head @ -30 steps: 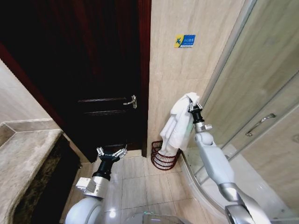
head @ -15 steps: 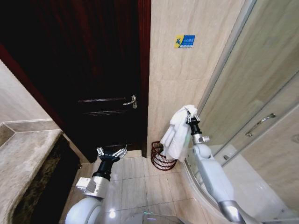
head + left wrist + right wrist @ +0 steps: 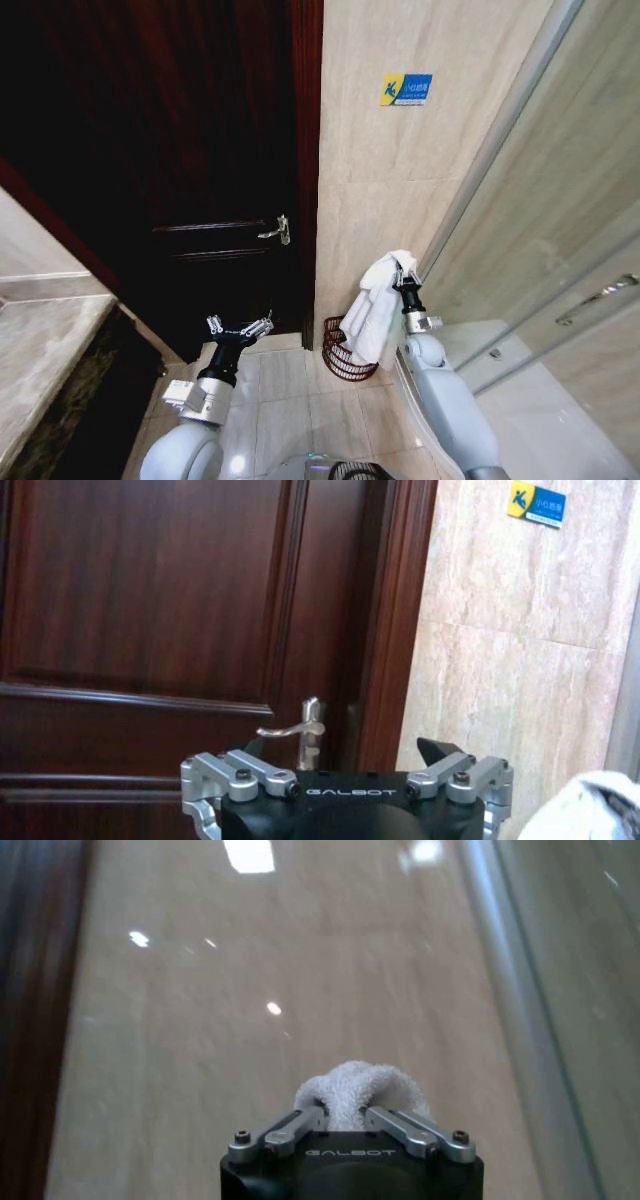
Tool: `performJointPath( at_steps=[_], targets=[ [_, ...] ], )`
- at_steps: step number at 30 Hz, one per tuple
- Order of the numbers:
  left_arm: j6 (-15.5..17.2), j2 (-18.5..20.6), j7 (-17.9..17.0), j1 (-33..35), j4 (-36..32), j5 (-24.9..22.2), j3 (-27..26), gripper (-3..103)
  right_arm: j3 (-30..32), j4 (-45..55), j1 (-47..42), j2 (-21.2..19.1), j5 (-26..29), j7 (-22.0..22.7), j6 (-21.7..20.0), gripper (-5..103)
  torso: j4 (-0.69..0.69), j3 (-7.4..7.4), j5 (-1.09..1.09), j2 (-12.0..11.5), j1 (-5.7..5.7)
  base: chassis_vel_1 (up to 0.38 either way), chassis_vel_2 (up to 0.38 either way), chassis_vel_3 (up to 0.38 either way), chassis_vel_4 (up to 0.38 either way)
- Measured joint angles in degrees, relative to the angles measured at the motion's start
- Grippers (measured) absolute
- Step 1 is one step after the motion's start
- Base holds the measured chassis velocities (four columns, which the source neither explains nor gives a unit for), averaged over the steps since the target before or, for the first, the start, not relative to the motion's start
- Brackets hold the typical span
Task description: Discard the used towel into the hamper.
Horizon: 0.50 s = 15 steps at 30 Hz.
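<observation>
"GALBOT" was printed in white on the left gripper [image 3: 348, 759] body and the right gripper [image 3: 346, 1119] body. Blue-and-yellow wall sign [image 3: 406, 89]: characters unreadable.

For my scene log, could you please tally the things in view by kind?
Towels: 1, white towel, held in the right gripper
Hampers: 1, hamper
Grippers: 2, counting the open left gripper
Doors: 1, dark door
Wall signs: 1, wall sign
Total: 6

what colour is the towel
White; the head view shows it best, the towel hanging from the right gripper.
</observation>
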Motion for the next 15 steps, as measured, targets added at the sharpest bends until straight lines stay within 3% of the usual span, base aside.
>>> performJointPath(
  at_steps=[8,15],
  targets=[
    [0.0,0.0,0.0,0.0,0.0,0.0,0.0,100,-0.8,-7.9,1.2,-0.3,4.3,-3.1,-1.8,5,0.02,-0.03,0.01,0.1,-0.11,0.029,-0.021,-0.027,0.013],
    [0.0,0.0,0.0,0.0,0.0,0.0,0.0,100,-1.7,-13.2,5.0,0.3,4.8,-5.4,-1.9,5,0.02,-0.01,0.02,0.0,-0.03,0.004,-0.005,-0.008,0.005]
  ],
)
